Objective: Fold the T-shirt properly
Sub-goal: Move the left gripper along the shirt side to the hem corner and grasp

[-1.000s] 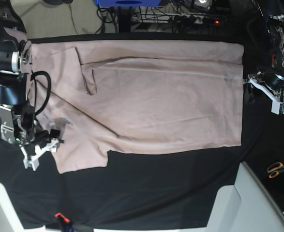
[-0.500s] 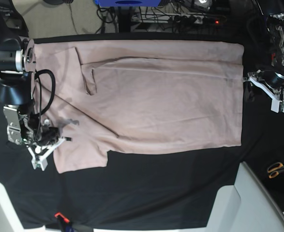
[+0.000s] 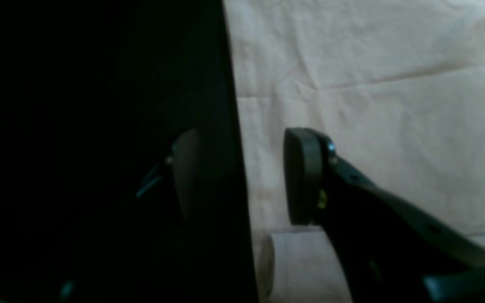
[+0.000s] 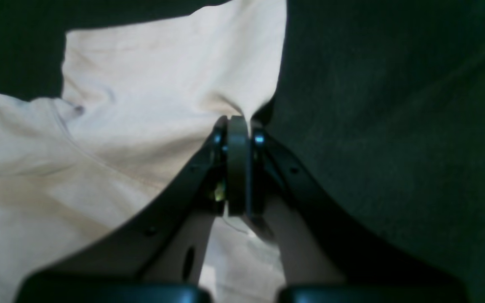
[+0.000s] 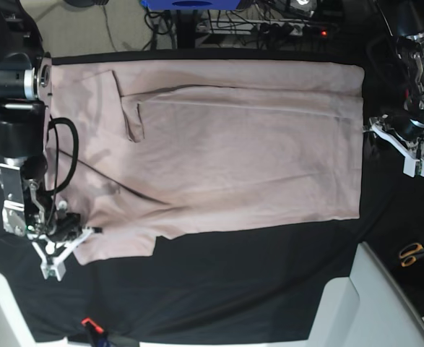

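Note:
The pale pink T-shirt (image 5: 233, 144) lies spread flat on the black table covering (image 5: 233, 282), with part of it folded over along the far side. In the base view my right gripper (image 5: 73, 233) sits at the shirt's near left sleeve corner. The right wrist view shows that gripper (image 4: 237, 126) shut on the T-shirt (image 4: 120, 105), the cloth gathering into creases at its tips. My left gripper (image 5: 374, 130) is at the shirt's right edge. In the left wrist view it (image 3: 244, 174) stands open astride that edge, one pad (image 3: 303, 176) over the T-shirt (image 3: 373, 84) and the other over the dark covering.
Orange-handled scissors (image 5: 414, 253) lie at the right edge of the table. A white panel (image 5: 370, 303) rises at the front right. A small orange-red object (image 5: 89, 323) sits at the front left. Cables and a blue box (image 5: 190, 6) are beyond the far edge.
My right gripper has gone from open to shut on the sleeve corner and moved toward the table's front, dragging that corner with it. The left gripper has hardly moved.

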### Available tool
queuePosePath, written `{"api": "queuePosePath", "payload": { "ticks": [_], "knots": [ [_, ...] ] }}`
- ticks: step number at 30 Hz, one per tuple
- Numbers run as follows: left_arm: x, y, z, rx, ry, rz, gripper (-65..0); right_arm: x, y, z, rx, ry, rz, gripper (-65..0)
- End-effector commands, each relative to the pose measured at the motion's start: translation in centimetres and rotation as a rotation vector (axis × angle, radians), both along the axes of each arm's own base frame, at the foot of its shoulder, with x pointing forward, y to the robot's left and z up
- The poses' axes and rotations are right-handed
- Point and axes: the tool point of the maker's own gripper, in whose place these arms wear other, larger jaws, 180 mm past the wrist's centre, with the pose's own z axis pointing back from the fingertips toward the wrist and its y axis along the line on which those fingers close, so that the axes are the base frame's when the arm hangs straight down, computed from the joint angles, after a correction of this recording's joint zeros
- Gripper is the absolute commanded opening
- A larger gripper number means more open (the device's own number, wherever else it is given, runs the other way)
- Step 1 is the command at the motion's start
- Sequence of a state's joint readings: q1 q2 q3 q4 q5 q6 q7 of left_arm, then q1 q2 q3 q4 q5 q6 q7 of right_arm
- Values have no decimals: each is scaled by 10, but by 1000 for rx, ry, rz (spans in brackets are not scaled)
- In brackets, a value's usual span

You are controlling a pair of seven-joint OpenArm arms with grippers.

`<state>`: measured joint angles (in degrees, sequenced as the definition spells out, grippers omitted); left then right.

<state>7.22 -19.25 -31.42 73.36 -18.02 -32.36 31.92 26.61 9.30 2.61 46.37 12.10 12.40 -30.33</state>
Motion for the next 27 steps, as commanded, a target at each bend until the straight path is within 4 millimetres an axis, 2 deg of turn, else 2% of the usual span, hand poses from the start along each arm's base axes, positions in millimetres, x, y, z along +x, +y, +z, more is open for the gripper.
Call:
{"api": "queuePosePath", "payload": {
  "ticks": [1, 4, 7, 10, 12, 16, 18, 22, 25, 27],
  "knots": [
    [14, 8, 14, 7, -53, 8, -329, 19, -5, 22, -6, -65, -9, -642],
    [30, 14, 10, -23, -52, 38, -326, 18, -6, 22, -5, -64, -12, -642],
    [56, 21, 14, -54, -71, 64, -324, 15, -6, 19, -1, -60, -12, -642],
    [90, 8, 12, -78, -46, 11, -318, 14, -5, 18, -3, -55, -6, -642],
    [110, -8, 3, -103, 4, -33, -247, 14, -4, 17, -2, -54, -5, -642],
    [136, -24, -7, -159, 72, -44, -46, 12, -4, 16, -1, -51, -5, -642],
    [148, -23, -4, -184, 45, -11, -8, 12, -5, 16, -2, -51, -4, -642],
    [153, 8, -14, -145, 39, 183, -43, 12, -6, 16, -2, -50, -6, -642],
    [147, 17, -24, -67, 70, 190, -51, 11, -1, 16, 8, -54, 27, -642],
    [140, 16, -33, -42, 107, 173, -49, 12, 0, 17, 10, -56, 34, -642]
  ]
}}
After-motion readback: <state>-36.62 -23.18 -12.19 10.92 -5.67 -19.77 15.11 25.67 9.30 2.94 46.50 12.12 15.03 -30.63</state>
